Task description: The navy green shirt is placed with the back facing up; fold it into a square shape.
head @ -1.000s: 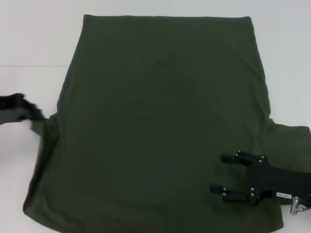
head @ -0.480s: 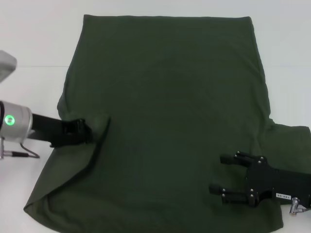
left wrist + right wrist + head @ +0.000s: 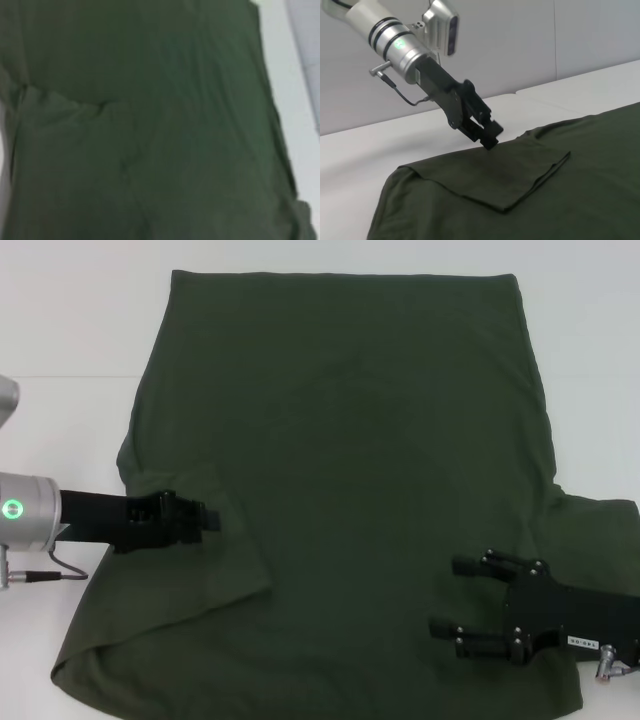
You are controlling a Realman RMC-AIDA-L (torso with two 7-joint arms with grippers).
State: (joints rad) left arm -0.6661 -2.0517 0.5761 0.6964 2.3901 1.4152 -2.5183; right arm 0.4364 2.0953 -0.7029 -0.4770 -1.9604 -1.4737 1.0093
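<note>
The navy green shirt [image 3: 360,440] lies spread on the white table with its plain back up. Its left sleeve [image 3: 200,570] is folded inward and lies as a flap on the body, also seen in the right wrist view [image 3: 495,175]. My left gripper [image 3: 208,518] is low at the flap's upper edge, opening to let go of the sleeve cloth, and it shows in the right wrist view [image 3: 491,137]. My right gripper [image 3: 444,595] is open and empty over the shirt's lower right part. The left wrist view shows the shirt's cloth [image 3: 175,125] with a crease and the white table at the right.
The shirt's right sleeve [image 3: 600,530] sticks out flat toward the right edge. The white table [image 3: 60,320] shows bare to the left of and behind the shirt. A pale wall [image 3: 520,40] stands behind the table.
My left gripper has carried the left sleeve from outside the shirt's left edge inward over the body, where it now lies folded. The right gripper has not moved.
</note>
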